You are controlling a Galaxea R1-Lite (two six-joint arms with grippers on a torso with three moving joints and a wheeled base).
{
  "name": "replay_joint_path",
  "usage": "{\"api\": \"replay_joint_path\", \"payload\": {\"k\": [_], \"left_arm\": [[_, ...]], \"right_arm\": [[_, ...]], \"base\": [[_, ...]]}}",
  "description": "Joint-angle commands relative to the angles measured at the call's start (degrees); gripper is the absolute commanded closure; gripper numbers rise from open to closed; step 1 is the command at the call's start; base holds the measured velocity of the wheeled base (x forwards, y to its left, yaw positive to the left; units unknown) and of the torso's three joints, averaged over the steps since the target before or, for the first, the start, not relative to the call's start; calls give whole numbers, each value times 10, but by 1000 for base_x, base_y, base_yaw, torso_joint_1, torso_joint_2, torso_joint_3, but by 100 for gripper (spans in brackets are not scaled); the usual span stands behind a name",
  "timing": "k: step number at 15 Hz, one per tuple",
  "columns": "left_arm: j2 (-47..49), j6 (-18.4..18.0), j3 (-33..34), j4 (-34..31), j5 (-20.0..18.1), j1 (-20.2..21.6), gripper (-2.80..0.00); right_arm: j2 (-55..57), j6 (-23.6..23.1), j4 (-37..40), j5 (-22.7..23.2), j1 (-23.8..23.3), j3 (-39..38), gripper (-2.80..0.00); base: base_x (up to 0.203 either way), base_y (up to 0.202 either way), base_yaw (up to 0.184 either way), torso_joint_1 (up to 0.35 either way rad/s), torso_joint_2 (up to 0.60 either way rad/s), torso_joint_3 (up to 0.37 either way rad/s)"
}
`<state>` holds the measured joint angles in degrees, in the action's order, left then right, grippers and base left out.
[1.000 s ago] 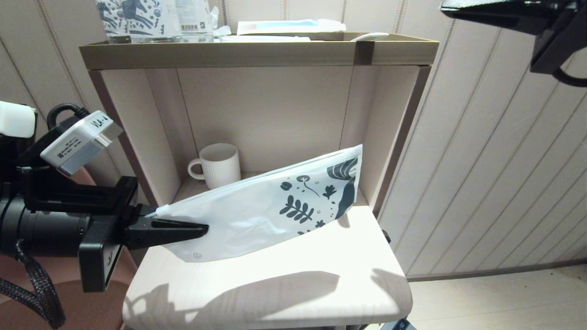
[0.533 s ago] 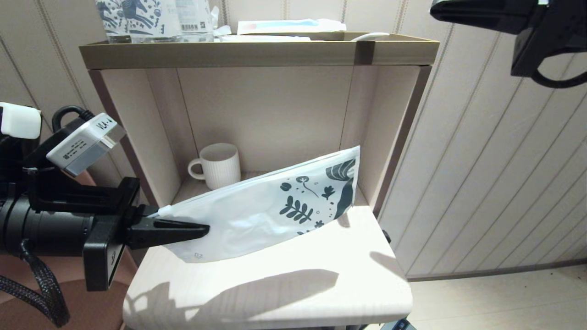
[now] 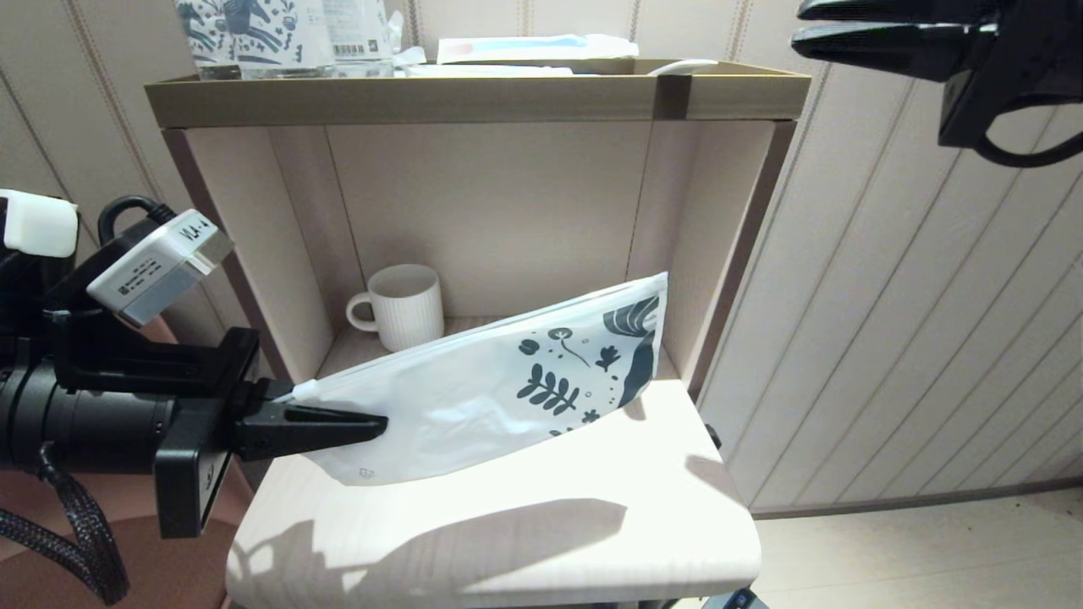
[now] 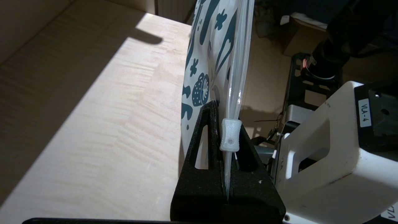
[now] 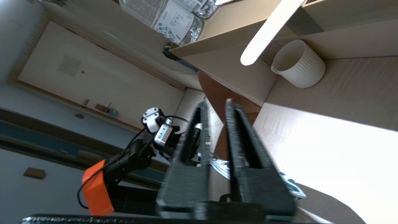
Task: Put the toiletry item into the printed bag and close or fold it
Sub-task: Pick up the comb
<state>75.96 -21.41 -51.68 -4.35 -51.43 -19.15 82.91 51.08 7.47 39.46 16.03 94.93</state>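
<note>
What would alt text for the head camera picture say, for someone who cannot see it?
The left gripper pinches one end of a white printed bag, holding it tilted above a pale table. Behind it a white mug stands in an open shelf; the right gripper hangs at the upper right, slightly open and empty.

Hard sunlight on the bench (image 3: 525, 541), long sharp shadows; blown-out glare in right wrist view, right hand (image 5: 216, 104) motion-blurred; shelf interior dimmer.

A home-like room: panelled wall (image 3: 888, 338), wooden shelf unit (image 3: 474, 97), mug (image 3: 406, 304).
</note>
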Motion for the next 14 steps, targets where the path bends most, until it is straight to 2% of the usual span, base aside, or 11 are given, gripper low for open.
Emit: {"api": "replay_joint_path", "payload": {"k": [1, 6, 10, 12, 14], "left_arm": [[2, -1, 0, 0, -3, -2, 0], [5, -3, 1, 0, -2, -4, 0], [15, -4, 0, 0, -2, -5, 0], [19, -6, 0, 0, -2, -6, 0], [26, -17, 0, 0, -2, -6, 0]], "right_arm": [[0, 2, 0, 3, 2, 2, -280], [36, 21, 1, 41, -3, 16, -280], [86, 67, 0, 56, -17, 51, -280], [101, 106, -2, 90, -31, 73, -280], [118, 143, -48, 112, -31, 81, -280]], "base": [[0, 0, 0, 0, 0, 0], [0, 0, 0, 0, 0, 0], [0, 0, 0, 0, 0, 0], [0, 0, 0, 0, 0, 0], [0, 0, 0, 0, 0, 0]]}}
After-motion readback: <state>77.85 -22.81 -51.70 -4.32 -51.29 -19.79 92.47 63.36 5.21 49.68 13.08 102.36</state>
